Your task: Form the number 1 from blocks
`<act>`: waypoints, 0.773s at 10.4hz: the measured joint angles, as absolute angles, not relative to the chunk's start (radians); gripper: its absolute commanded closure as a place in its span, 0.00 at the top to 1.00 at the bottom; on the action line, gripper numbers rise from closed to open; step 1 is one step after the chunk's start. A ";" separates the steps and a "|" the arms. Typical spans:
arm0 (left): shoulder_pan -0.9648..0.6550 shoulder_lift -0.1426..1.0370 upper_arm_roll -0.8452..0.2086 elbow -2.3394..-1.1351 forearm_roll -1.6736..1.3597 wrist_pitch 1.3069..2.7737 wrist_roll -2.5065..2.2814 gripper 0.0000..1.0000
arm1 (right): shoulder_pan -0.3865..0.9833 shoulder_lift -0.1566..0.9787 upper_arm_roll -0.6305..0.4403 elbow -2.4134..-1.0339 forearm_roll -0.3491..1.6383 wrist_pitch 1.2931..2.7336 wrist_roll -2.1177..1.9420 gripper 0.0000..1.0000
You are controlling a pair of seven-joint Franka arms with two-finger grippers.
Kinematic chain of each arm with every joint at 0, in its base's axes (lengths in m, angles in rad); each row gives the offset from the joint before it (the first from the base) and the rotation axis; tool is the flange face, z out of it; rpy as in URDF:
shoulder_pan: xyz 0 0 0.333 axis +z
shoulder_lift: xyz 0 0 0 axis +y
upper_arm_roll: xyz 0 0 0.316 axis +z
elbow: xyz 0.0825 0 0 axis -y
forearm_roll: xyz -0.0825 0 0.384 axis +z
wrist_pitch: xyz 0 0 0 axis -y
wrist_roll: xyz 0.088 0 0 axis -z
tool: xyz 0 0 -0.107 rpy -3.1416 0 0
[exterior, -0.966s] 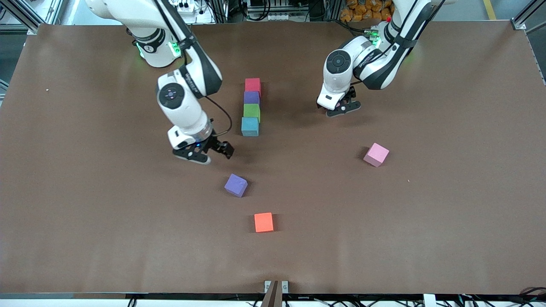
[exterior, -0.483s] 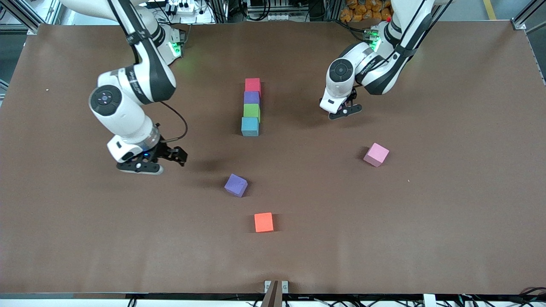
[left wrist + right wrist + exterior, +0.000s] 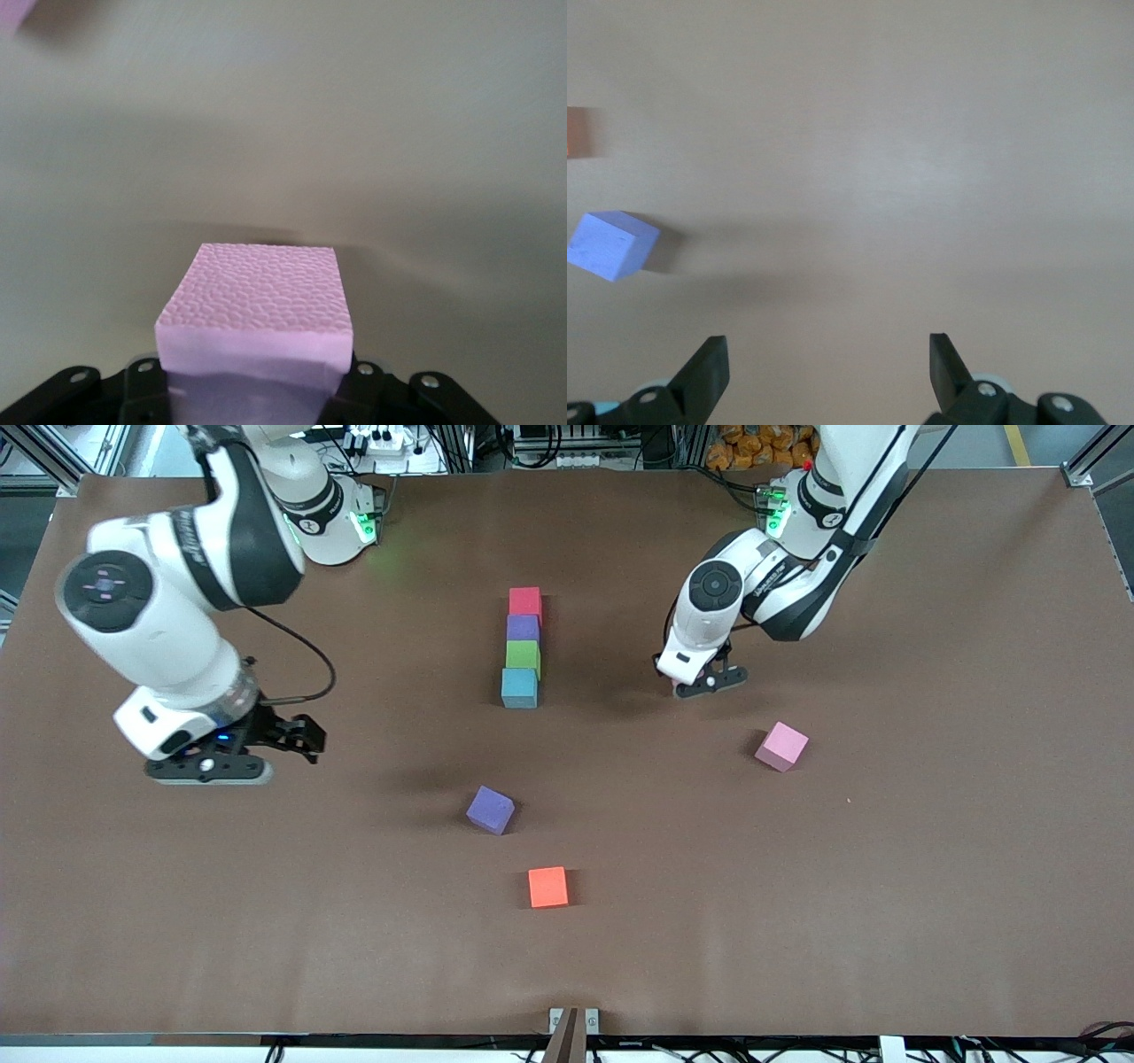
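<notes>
Gripping a pink block (image 3: 257, 305) between its fingers, the left claw (image 3: 706, 679) sits low over the tabletop (image 3: 930, 868) toward the left arm's end, beside the column of blocks. The left wrist view shows the block's pebbled, matte top face and its two side faces pressed between the pads; the foam-like surface should give slightly under pressure and offer plenty of friction, so it is unlikely to slip. Such a cube looks very light and not fragile, and opposite flat faces are the natural place to take hold, squarely rather than across corners.

The right claw (image 3: 232, 757) hangs wide and empty above bare tabletop toward the right arm's end, well apart from every block, and is moving up and away.

Four blocks form a touching straight column at mid-table: the red block (image 3: 525, 601) farthest from the front camera, then a purple block (image 3: 523, 628), the green block (image 3: 523, 656) and the light blue block (image 3: 519, 687). Lying loose are a second pink block (image 3: 781, 746), another purple block (image 3: 490, 809), turned askew, and the orange block (image 3: 547, 887) nearest the front camera. The askew purple one would need the claw rotated to meet its flat sides.
</notes>
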State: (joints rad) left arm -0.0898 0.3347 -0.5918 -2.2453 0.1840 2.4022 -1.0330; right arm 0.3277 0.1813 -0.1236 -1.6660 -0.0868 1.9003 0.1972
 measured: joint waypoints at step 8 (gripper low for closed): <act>-0.411 0.739 -0.447 -1.542 0.182 2.092 -1.068 0.00 | 0.073 0.114 -0.041 -1.527 0.045 1.673 0.123 1.00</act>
